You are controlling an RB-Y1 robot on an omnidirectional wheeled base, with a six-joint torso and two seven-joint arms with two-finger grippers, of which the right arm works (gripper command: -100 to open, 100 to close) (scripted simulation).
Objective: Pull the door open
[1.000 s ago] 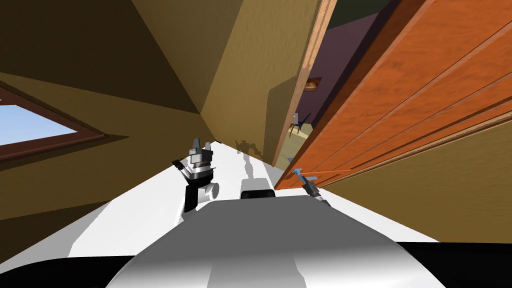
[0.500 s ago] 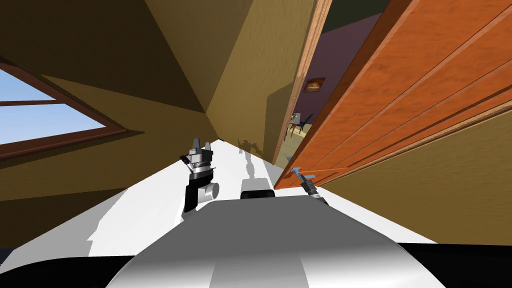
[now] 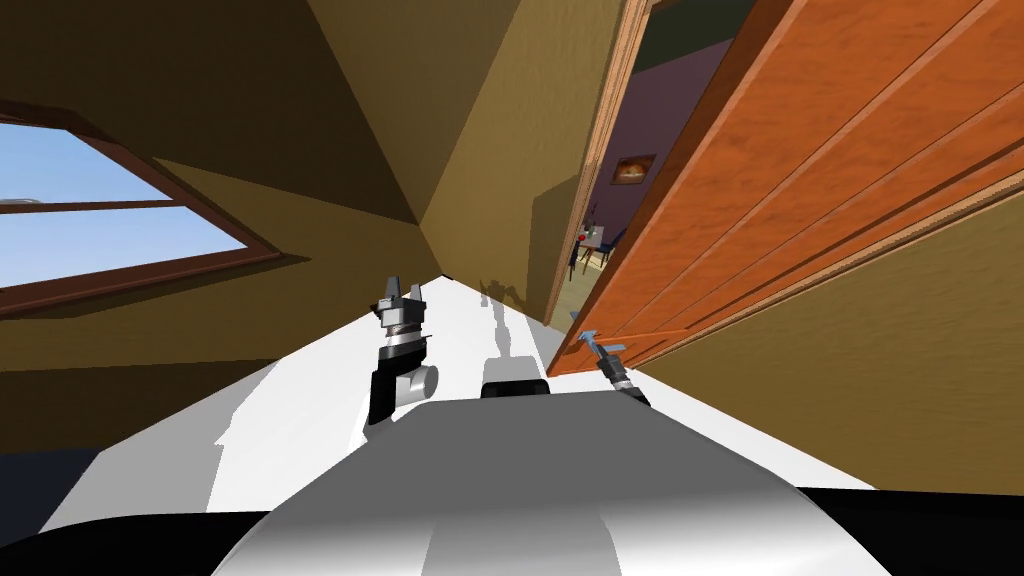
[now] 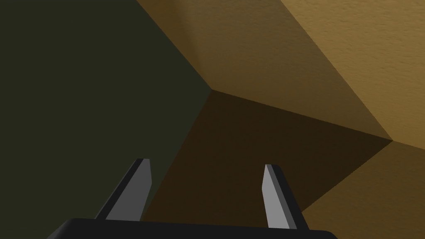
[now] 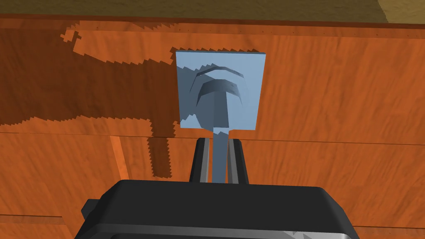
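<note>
1. Right wrist view, close on the grip: the right gripper [image 5: 219,145] is clamped on the blue-grey lever handle [image 5: 220,120]. Its two fingers [image 5: 202,162] press the lever's sides just short of the square blue backplate [image 5: 249,83].
2. Behind the plate, that same view has the orange wood-grain door [image 5: 332,103] lying flat, with jagged shadows across the panel beside the handle.
3. Head view adds the wider setting: the door stands ajar on my right, with a gap between its free edge and the light wooden door frame [image 3: 598,180].
4. Through that gap the head view gives a purple wall, a small framed picture [image 3: 632,168] and a table with chairs [image 3: 597,240].
5. From the head, the right gripper looks small, set on the handle by the free edge of the door.
6. Left gripper [image 3: 401,293] is raised over the white floor [image 3: 300,420], well apart from the door. In the left wrist view its fingers stand spread wide with nothing between them.
7. Far to my left in the head view, a window [image 3: 120,230] with a brown frame and blue sky sits in the tan wall.
</note>
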